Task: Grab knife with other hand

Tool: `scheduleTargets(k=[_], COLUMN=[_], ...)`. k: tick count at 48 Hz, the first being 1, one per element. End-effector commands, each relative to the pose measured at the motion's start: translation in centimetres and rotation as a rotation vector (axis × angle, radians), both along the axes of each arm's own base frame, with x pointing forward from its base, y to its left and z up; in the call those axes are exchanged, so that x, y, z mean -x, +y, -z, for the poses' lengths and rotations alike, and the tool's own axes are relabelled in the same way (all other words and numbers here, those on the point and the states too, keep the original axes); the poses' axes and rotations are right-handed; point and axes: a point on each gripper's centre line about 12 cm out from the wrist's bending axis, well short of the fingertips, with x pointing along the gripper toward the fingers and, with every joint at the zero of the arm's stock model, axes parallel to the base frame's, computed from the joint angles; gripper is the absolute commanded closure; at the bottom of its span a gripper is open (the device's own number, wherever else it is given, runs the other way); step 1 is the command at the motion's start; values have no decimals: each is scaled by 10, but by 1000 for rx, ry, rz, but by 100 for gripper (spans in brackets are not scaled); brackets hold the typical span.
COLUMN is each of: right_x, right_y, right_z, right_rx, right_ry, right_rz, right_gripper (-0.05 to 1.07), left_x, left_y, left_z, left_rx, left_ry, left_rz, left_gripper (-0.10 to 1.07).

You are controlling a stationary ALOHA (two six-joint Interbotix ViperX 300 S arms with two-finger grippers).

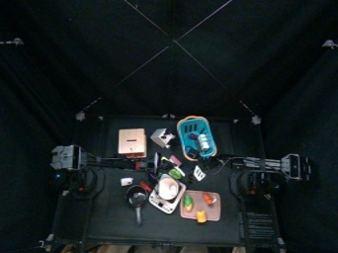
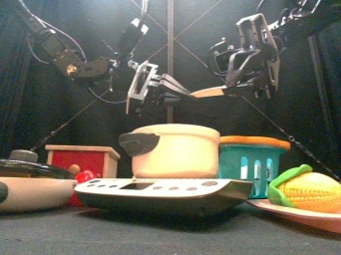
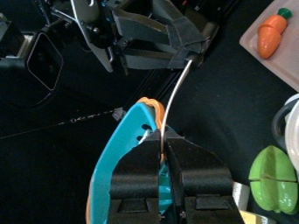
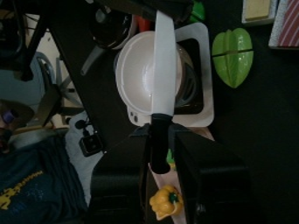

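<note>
The knife [image 4: 160, 74] is up in the air over the middle of the counter [image 1: 113, 212], handle clamped in the right gripper [image 4: 160, 140]. The left gripper [image 3: 165, 150] has closed around the blade's tip, so both grip it above the white pot [image 2: 173, 149].

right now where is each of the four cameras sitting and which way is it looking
Top view: high overhead, looking straight down at the table; both arms enter from the sides.
Front view: at the table's front edge, looking level past the white pot; both arms hang behind, the knife between them.
Left wrist view: on the left arm, looking along the left gripper, closed on the blade's tip.
Right wrist view: on the right arm, looking down past the right gripper, which holds the handle.
Shared: both wrist views show the knife.
</note>
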Motion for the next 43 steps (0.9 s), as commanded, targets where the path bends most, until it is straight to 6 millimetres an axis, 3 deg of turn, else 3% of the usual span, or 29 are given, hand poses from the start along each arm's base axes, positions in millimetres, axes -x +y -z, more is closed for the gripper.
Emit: scheduleTargets(k=[1, 18, 30, 43], right_x=[-1, 5, 24, 44], right_y=[-3, -4, -8, -20], right_z=[-16, -23, -38, -48], right_rx=[16, 29, 117, 355], right_ry=[-71, -100, -152, -212], right_rz=[27, 39, 33, 20], right_gripper=[42, 12, 12, 12], left_x=[-3, -3, 4, 14], left_y=[1, 2, 2, 1], left_z=[-11, -11, -8, -11], left_rx=[-1, 6, 64, 198], left_ry=[-37, -39, -32, -30], left_rz=[-7, -15, -54, -124], left_gripper=[61, 61, 62, 62])
